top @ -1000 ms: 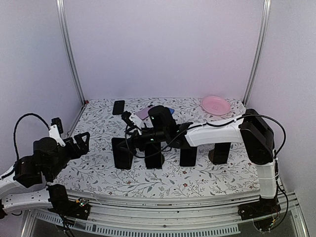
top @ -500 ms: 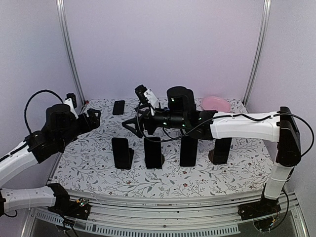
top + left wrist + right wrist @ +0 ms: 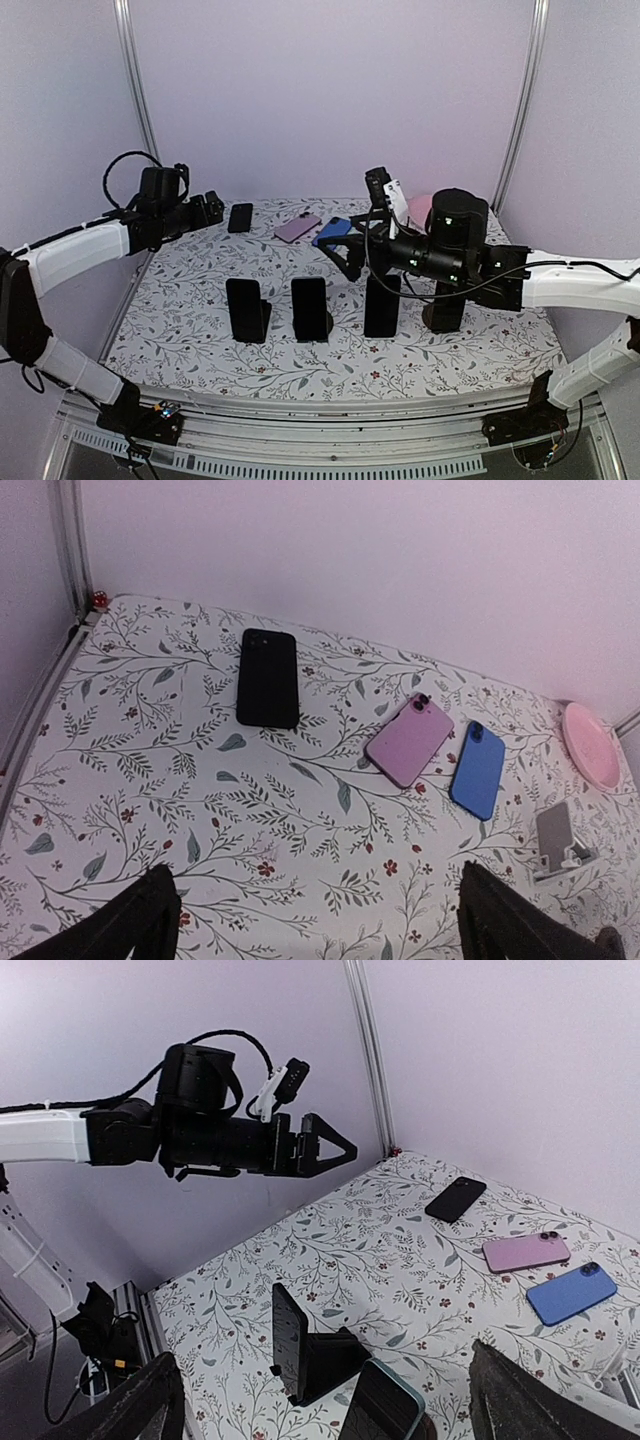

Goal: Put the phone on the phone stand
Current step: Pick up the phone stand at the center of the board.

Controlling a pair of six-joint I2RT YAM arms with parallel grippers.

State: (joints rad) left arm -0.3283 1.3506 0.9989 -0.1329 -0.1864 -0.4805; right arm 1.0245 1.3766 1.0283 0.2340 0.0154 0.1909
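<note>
L gripper [image 3: 315, 905]: jaws wide, nothing between them, hangs well above the counter [image 3: 150, 780]. R gripper [image 3: 325, 1385]: also wide and empty, up in the air.

Loose phones, all flat on the counter, seen from L wrist cam:
- black phone [image 3: 268, 677]: ahead of L gripper, a bit to its left
- pink phone [image 3: 410, 740]: ahead, to its right
- blue phone [image 3: 478, 770]: just beside the pink one, further right
- small grey stand [image 3: 555, 838]: far right, near the pink plate [image 3: 590, 745]. Appears empty.

Below and ahead of R gripper: row of dark stands with phones upright. Nearest the L arm is a black unit on its stand [image 3: 292, 1345], and next to it a teal-edged one [image 3: 385, 1410]. Top cam shows approx. 4 in the row; the last is partly hidden behind the R arm, so can't confirm.

Status (judgement): several placements look done. 3 phones not yet stood up and none grasped. Next pick not begun. Can't tell which phone is targeted. L gripper is closest to the loose group. Left to do: descend, grasp, carry, seat on a stand.
</note>
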